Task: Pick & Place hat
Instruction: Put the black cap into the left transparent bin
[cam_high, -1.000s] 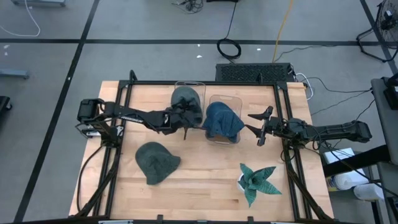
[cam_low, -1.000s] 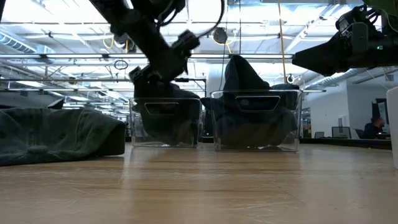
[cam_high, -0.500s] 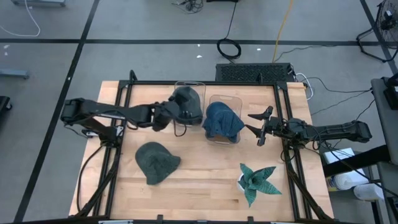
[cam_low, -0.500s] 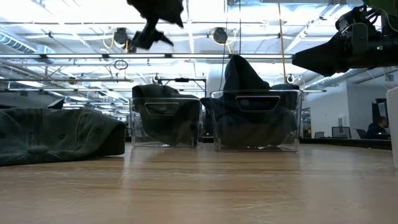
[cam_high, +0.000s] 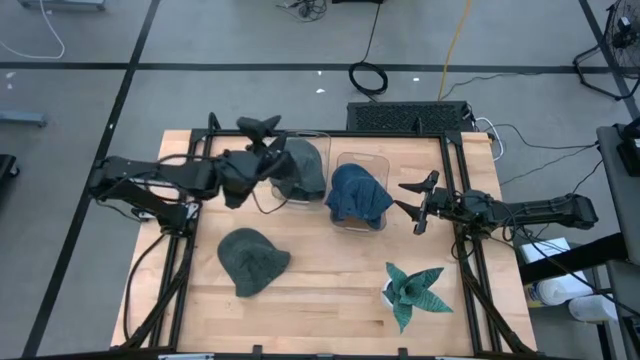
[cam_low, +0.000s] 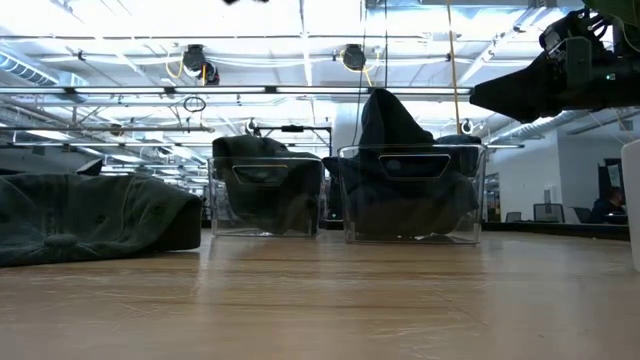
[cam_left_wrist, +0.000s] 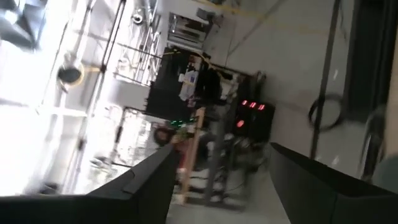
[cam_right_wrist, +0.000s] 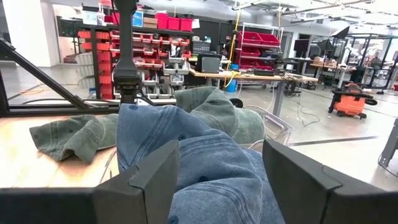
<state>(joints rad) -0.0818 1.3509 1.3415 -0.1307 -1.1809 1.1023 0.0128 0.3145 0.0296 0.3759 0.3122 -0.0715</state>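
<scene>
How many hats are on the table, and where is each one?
3: a grey-green hat in the left clear bin, a blue hat in the right clear bin, a green hat lying on the table.

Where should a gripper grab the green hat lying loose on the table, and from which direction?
Probably from straight above, pinching the crown of the green hat. It lies flattened on the bare wood, apart from both bins, so its soft top folds offer a better hold than the brim, which lies flush with the table.

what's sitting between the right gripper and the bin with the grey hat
The clear bin holding the blue hat, seen in the high view.
</scene>
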